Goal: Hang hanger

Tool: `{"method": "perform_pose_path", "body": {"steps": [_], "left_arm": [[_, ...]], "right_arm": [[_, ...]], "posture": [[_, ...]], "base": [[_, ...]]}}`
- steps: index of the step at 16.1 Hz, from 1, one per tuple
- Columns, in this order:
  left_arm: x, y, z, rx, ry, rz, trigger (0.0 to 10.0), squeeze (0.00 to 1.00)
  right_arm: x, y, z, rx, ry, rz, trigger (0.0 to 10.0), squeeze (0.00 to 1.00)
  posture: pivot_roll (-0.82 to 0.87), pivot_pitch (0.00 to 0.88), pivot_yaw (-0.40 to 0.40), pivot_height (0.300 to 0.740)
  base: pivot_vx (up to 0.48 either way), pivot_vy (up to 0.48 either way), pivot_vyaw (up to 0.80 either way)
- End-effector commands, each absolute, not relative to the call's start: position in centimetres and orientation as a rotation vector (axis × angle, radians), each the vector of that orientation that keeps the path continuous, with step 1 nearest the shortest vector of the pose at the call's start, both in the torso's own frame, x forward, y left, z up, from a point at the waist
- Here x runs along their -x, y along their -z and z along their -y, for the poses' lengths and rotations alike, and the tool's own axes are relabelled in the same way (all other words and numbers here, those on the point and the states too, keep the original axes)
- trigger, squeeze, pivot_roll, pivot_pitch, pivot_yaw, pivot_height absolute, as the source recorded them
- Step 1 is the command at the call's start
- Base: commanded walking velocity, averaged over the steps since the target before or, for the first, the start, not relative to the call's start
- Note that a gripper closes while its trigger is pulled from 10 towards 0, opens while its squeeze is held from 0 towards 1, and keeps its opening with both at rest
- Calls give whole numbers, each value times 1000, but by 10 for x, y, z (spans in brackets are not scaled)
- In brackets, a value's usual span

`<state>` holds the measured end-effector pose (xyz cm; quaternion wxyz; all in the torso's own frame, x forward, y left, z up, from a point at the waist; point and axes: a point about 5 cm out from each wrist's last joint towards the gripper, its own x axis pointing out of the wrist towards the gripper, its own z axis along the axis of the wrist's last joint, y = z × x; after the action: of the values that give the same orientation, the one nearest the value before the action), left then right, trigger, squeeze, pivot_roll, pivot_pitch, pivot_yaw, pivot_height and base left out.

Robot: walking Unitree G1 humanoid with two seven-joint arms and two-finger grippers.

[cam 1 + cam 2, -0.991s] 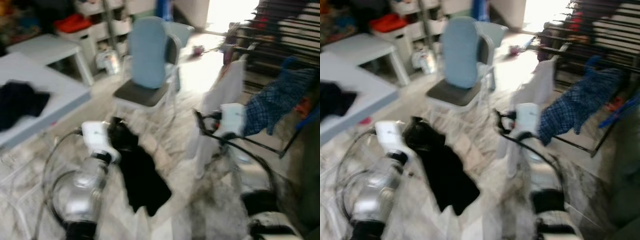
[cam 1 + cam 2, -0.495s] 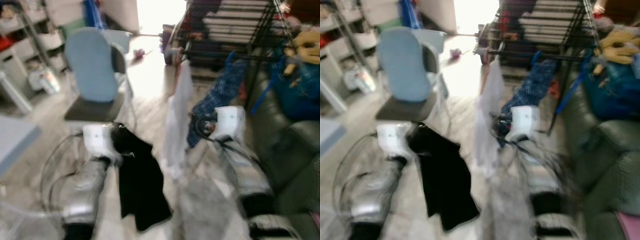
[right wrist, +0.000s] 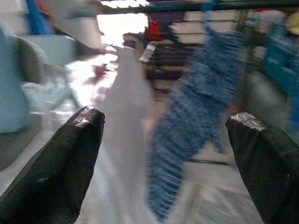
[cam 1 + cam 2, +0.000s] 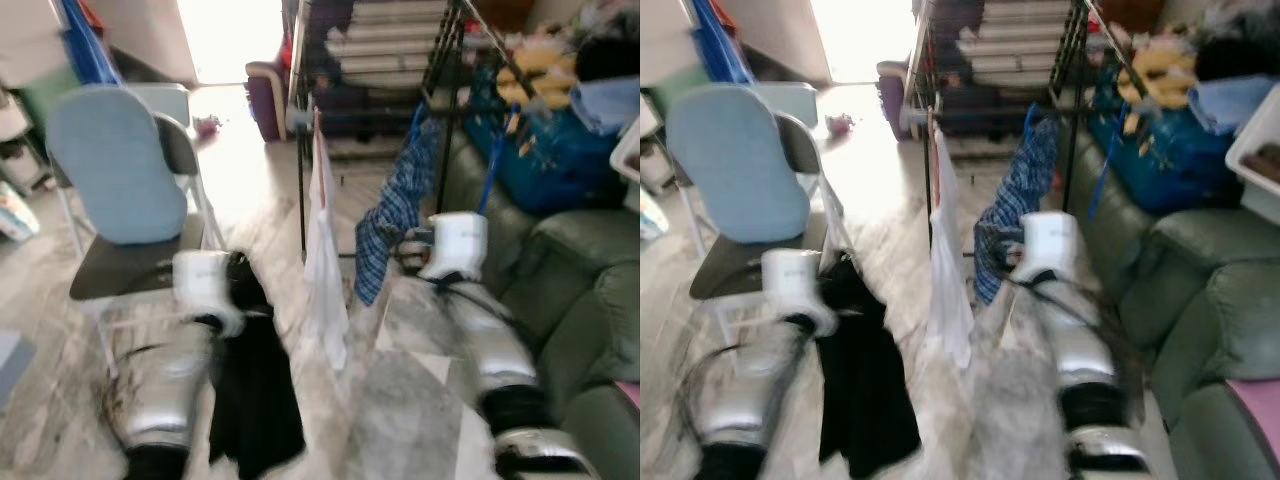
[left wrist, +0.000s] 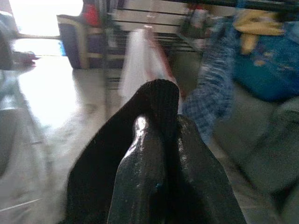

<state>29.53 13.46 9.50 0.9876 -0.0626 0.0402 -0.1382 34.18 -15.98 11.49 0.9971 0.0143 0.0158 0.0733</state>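
Observation:
My left gripper (image 4: 236, 276) is shut on a black garment (image 4: 256, 400) that hangs from it down toward the floor. In the left wrist view the fingers (image 5: 145, 154) are closed together with the black cloth (image 5: 159, 95) wrapped over them; I cannot make out a hanger in the blur. My right gripper (image 4: 404, 250) is open and holds nothing, its two fingers (image 3: 60, 158) wide apart. It points at a blue plaid shirt (image 3: 196, 107) and a white garment (image 3: 128, 107) hanging on the black drying rack (image 4: 300, 120) just ahead.
A chair with a light blue back (image 4: 115, 165) stands to the left, close to my left arm. A green sofa (image 4: 590, 300) runs along the right, with a blue bag (image 4: 560, 150) and piled things behind it. Bright marble floor (image 4: 250, 170) lies ahead.
The whole view has swung to the right: the grey table is gone, the drying rack and sofa are now ahead. Both grippers have moved and turned at about the same height, the left still holding the black garment.

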Motion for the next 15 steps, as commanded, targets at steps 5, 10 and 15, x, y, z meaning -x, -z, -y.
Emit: {"method": "perform_pose_path", "body": {"steps": [5, 10, 15], "left_arm": [[-292, -100, -145, 163, 298, -43, 10000, 0], [-293, -99, -142, 177, 309, -46, 10000, 0], [-293, -97, -141, 184, 307, -60, 10000, 0]], "right_arm": [[-344, -121, 146, -35, -176, -13, 10000, 0], [-346, -123, 148, -37, -177, -8, 10000, 0], [-346, -123, 147, -33, -186, -9, 10000, 0]], "posture": [[-98, 0, 33, 740], [-103, 0, 27, 740], [-105, 0, 23, 740]], "base": [[64, 0, -445], [422, 0, -800], [391, 140, -103]]}}
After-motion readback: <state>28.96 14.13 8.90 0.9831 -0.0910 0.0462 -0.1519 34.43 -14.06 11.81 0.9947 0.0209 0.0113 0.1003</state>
